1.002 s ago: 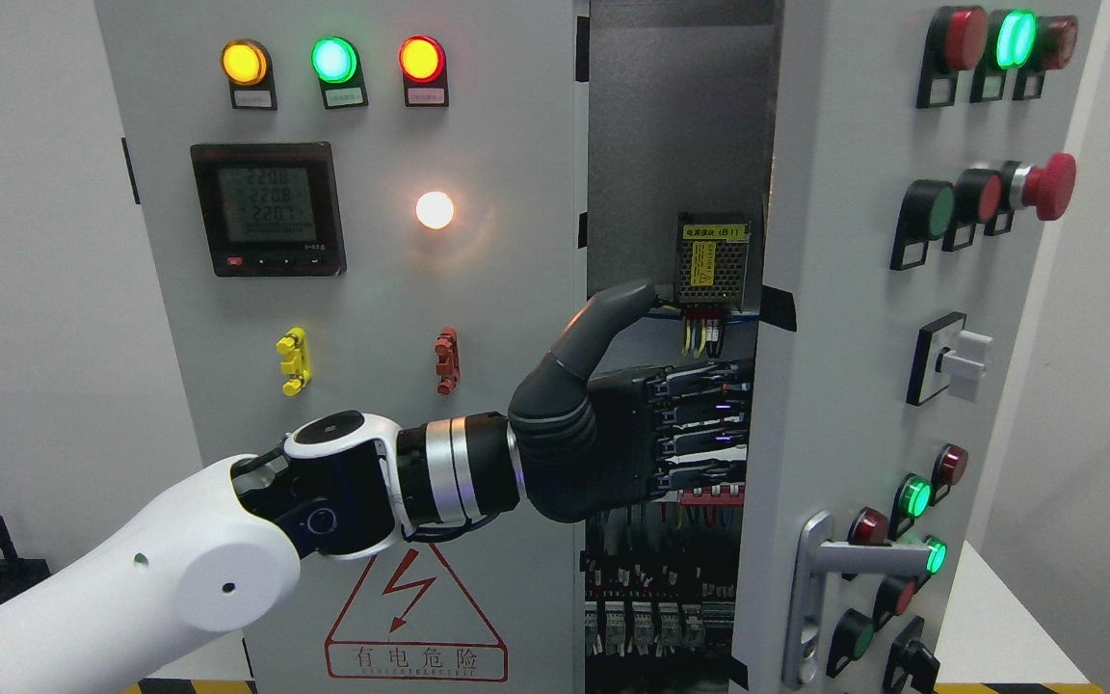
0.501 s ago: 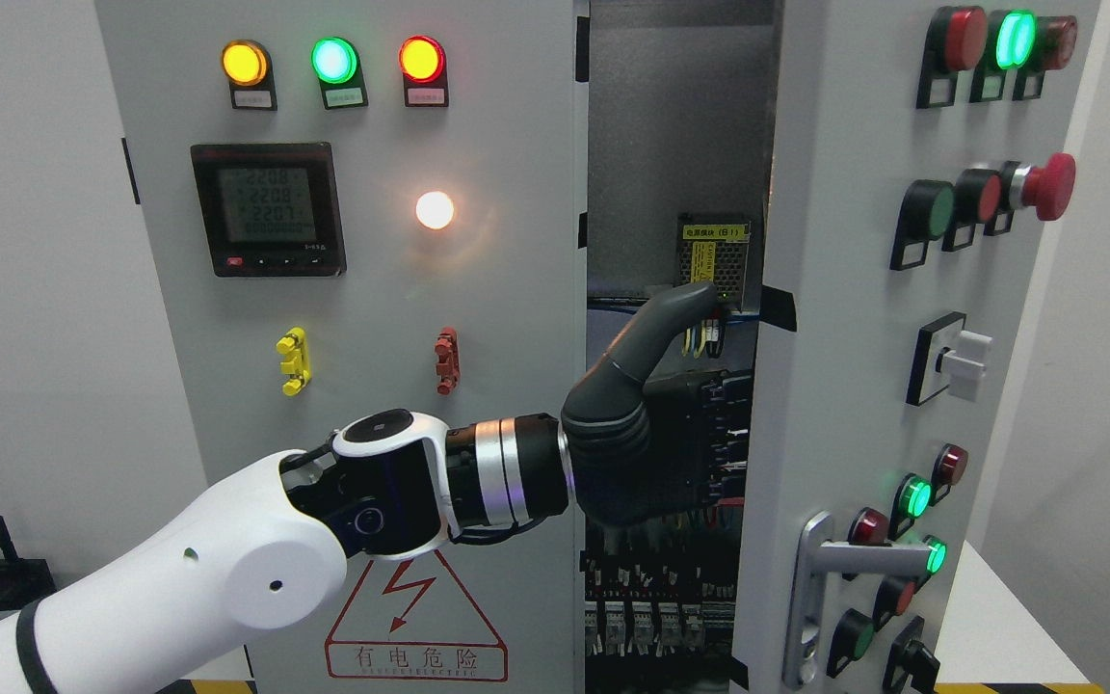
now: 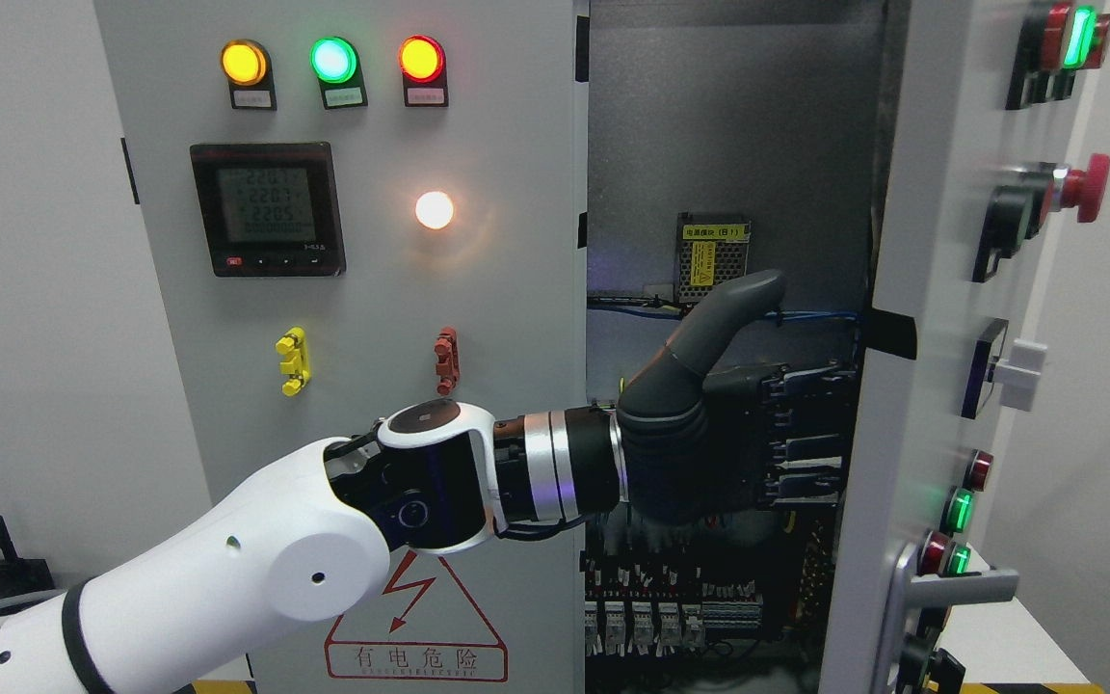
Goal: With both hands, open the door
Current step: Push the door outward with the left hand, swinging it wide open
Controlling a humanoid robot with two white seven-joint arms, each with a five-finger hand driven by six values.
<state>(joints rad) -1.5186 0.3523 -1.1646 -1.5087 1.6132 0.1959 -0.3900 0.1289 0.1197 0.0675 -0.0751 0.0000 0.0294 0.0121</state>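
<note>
Left hand [image 3: 748,434] against right door [image 3: 940,289] edge, apparently.

Cabinet [image 3: 478,318]: pale grey, with a dark grey inside. Three lamps [image 3: 331,60] in a row: amber, green, red; below them one white lamp [image 3: 435,210]. Meter [image 3: 268,209]: black frame, grey screen. Two clips: yellow [image 3: 292,360] and dull red [image 3: 446,360]. Warning sign [image 3: 415,617]: red triangle with a red lightning bolt. Door [image 3: 950,318]: pale grey, with red and green buttons [image 3: 955,511] and a red knob [image 3: 1083,186]. Left hand [image 3: 738,439]: dark grey and black. Arm [image 3: 227,578]: white, with a silver wrist ring. Module [image 3: 712,255]: silver-grey mesh, yellow label.
</note>
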